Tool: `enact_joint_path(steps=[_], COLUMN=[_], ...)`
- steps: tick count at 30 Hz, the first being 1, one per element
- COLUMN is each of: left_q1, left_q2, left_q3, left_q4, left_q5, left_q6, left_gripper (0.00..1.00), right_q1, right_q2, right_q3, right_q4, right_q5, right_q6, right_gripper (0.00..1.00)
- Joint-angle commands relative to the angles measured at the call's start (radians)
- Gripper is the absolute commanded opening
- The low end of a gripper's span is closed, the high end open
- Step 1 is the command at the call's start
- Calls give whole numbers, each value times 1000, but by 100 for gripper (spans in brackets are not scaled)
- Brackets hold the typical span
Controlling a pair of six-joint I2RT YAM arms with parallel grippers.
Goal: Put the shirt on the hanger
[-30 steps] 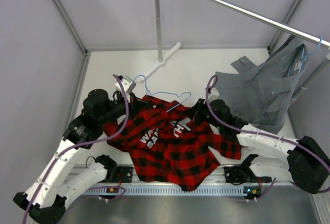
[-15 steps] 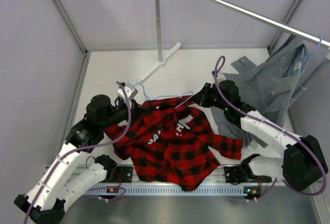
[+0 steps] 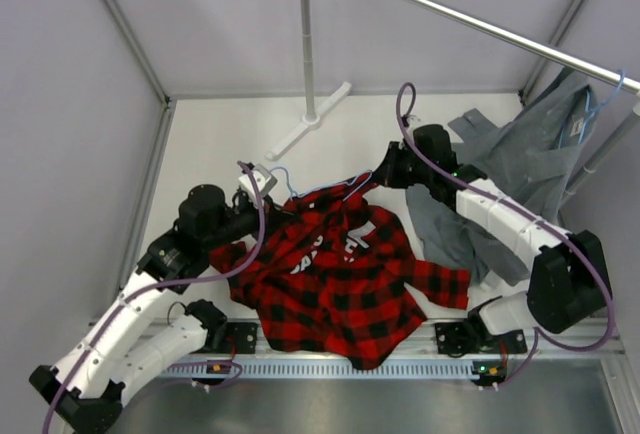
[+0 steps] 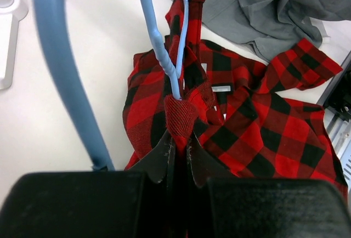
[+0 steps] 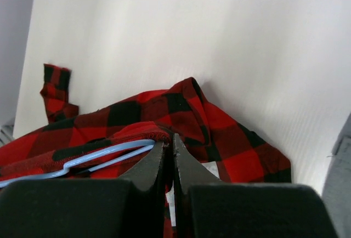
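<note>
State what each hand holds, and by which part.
Left hand: a shirt fold at the hanger wire. Right hand: the shirt's edge, by the hanger's arm.

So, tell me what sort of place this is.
Probably a robot test cell for clothes handling, not a home: plain grey partition walls box in a white table, a metal garment rail carries a grey garment, and an aluminium mounting rail runs along the near edge.
</note>
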Motion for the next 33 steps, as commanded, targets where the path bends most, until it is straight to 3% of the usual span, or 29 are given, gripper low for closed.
enact_joint_path(steps=[1,7,14,18,22,26,30,33], left_q1=[-21,-22,-41,-49,-49,-47,-47,-47], left_q2=[20,94,229,241,257,287,332,323], left_q3=[10,36,142,222,326,459,553,555], left_q4=[-63,-95,-101,-50,9,115,179,254], left_q5=[11,14,13,-110,-212,-263,-176,-110], left_q6=[10,-7,-59,-140,-157,-137,-91,-50], left_gripper=[0,0,0,0,0,0,0,0], right_q1=[-82,-57,111,180,305,450,671,717], right_q2=[58,65,-53,-144,-294,-411,-406,-365], right_q3=[124,167,182,156,51,-6,-31,-62], right_q4=[-100,-127,-70,-36,57,120,163,163], right_q5=[244,302,341,235,238,360,501,590], right_q6=[-128,-186,-285,-199,-58,65,42,39], right_gripper=[0,0,0,0,0,0,0,1])
